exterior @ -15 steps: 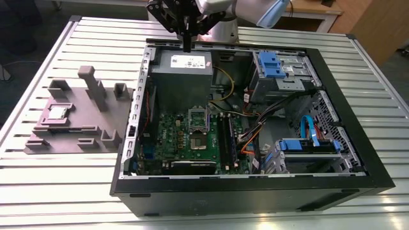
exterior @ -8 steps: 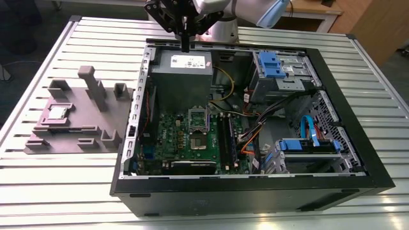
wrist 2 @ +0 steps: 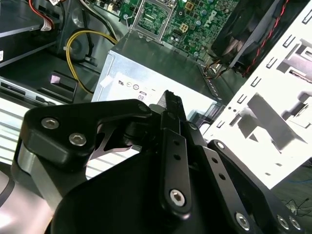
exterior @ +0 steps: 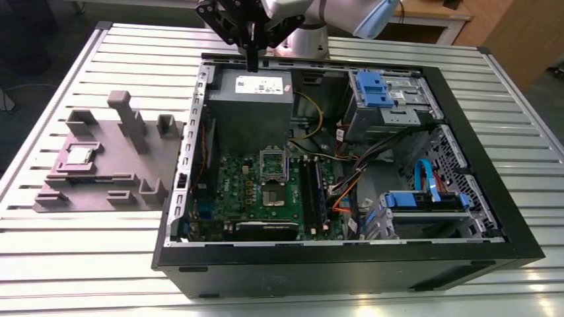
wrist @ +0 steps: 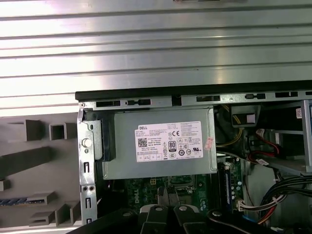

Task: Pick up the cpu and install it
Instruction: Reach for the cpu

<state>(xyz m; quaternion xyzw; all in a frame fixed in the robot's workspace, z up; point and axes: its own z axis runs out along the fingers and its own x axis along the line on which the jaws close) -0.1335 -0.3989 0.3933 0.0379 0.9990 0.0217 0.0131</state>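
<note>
Slatted table carrying the open computer case and, to the exterior view's left, the purple-grey tray. My gripper hangs above the grey power-supply box, fingers closed together and empty. The cpu lies flat on the tray, well apart from me. The pickup, I judge, wants clearance over the case wall and the tray's upright blocks, with fingers squared to the chip's edges.

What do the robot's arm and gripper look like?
The arm is a rounded silver-grey tube with a pale blue cap at one joint. The gripper is matte black all over, built from flat linkage bars with rounded ends. Shiny silver screws pin the bars together, and they narrow to slim black fingers.
</note>
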